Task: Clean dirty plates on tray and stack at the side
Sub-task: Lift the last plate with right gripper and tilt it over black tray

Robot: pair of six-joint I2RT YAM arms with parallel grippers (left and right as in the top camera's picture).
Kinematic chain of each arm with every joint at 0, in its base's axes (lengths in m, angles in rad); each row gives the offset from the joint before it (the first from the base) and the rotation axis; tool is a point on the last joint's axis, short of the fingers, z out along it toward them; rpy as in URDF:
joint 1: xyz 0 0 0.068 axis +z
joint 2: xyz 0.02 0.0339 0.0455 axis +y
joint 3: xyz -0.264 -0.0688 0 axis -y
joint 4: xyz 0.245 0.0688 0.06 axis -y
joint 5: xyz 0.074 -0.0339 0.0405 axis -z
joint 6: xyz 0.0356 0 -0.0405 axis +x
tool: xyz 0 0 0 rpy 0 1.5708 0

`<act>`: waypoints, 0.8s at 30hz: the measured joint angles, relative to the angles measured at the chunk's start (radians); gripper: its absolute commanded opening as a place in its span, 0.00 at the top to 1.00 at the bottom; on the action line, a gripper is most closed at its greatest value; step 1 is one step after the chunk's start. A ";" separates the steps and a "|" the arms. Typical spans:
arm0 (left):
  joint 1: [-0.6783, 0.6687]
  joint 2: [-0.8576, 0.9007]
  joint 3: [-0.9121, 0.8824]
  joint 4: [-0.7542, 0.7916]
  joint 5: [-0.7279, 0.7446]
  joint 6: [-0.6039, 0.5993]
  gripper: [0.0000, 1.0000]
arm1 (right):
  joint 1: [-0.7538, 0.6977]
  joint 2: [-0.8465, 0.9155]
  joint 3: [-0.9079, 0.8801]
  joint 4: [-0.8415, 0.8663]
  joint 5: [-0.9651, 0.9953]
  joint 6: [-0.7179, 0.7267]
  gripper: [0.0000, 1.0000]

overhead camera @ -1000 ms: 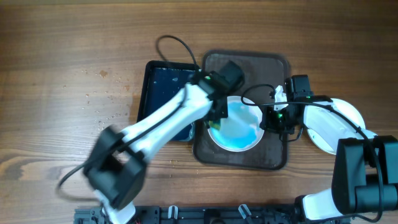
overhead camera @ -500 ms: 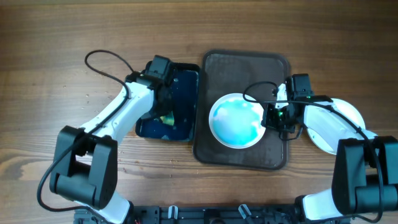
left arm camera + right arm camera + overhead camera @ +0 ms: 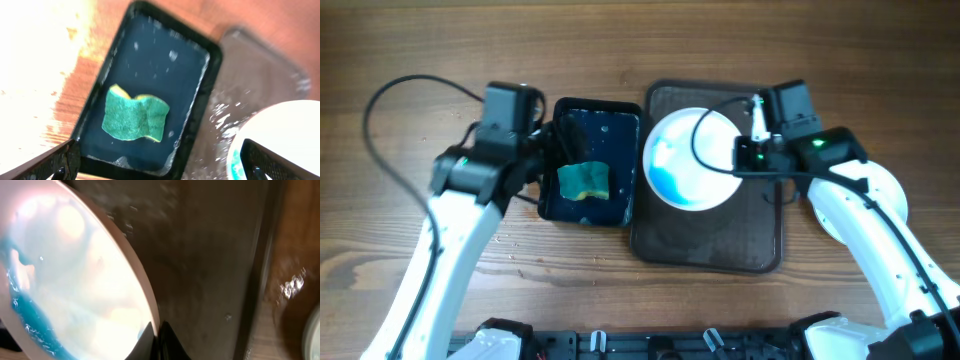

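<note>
**Plate comes up off the tray; sponge is parked**

The plate (image 3: 688,158) no longer lies flat in the middle of the brown tray (image 3: 720,245). It now hangs over the tray's far half, tipped on edge, with the blue film (image 3: 665,180) gathered toward its lower left side. A second ago the same plate sat level on the tray and was blue across most of its face. The right end effector (image 3: 745,155) is pinched on the plate's right rim. The right wrist view shows the fingertips closed narrowly over the edge, with the wet tray surface beneath.

The sponge (image 3: 583,182) has moved too. It was being worked on the plate a second ago and now lies loose in the dark basin (image 3: 605,130) just left of the tray, touching nothing but the basin floor. The left end effector (image 3: 157,157) has pulled back over the worktop (image 3: 420,60) beside the basin. Its fingers are spread wide and empty at the lower corners of its own view.

Taken together, scrubbing looks finished for this plate, and the lift-and-tilt reads as draining before a carry. Further right, partly under the right arm, a white plate (image 3: 888,190) sits on the worktop beside the tray, likely the stacking spot. Blue liquid remains on the raised plate, so drips or a slipping wet rim are the risks.
</note>
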 measured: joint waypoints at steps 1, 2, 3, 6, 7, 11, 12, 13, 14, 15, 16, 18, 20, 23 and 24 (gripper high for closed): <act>0.012 -0.035 0.001 0.000 0.000 0.000 0.00 | 0.035 0.001 0.011 0.035 0.028 0.000 0.96; 0.023 -0.076 0.001 -0.001 0.000 0.000 0.00 | 0.080 0.002 0.017 0.090 0.058 -0.001 0.96; 0.031 -0.113 0.001 -0.001 0.000 0.000 0.00 | 0.124 0.004 0.023 0.134 0.080 -0.001 0.96; 0.032 -0.190 0.002 -0.011 0.000 0.000 0.00 | 0.266 0.037 0.033 0.277 0.187 -0.001 0.96; 0.032 -0.203 0.002 -0.014 0.000 0.000 0.00 | 0.311 0.068 0.034 0.335 0.240 -0.003 0.96; 0.032 -0.210 0.003 -0.023 0.000 0.000 0.00 | 0.443 0.167 0.035 0.398 0.473 -0.004 0.96; 0.032 -0.210 0.003 -0.024 0.000 0.000 0.00 | 0.476 0.176 0.034 0.403 0.541 -0.008 0.96; 0.032 -0.210 0.003 -0.024 0.000 0.000 0.00 | 0.511 0.176 0.034 0.417 0.610 -0.024 0.96; 0.032 -0.210 0.003 -0.024 0.000 0.000 0.00 | 0.537 0.176 0.034 0.431 0.664 -0.038 0.96; 0.032 -0.210 0.003 -0.024 0.000 0.000 0.00 | 0.572 0.176 0.034 0.456 0.736 -0.067 0.96; 0.032 -0.210 0.003 -0.024 0.000 0.000 0.00 | 0.600 0.176 0.034 0.477 0.798 -0.097 0.96; 0.032 -0.210 0.003 -0.024 0.000 0.000 0.00 | 0.657 0.176 0.034 0.515 0.912 -0.163 0.96; 0.032 -0.210 0.003 -0.025 0.000 0.000 0.00 | 0.705 0.176 0.034 0.552 1.027 -0.235 0.96; 0.032 -0.210 0.003 -0.026 0.000 0.000 0.00 | 0.738 0.176 0.034 0.585 1.139 -0.316 0.96; 0.032 -0.210 0.003 -0.026 0.000 0.000 0.00 | 0.742 0.176 0.034 0.591 1.158 -0.334 0.96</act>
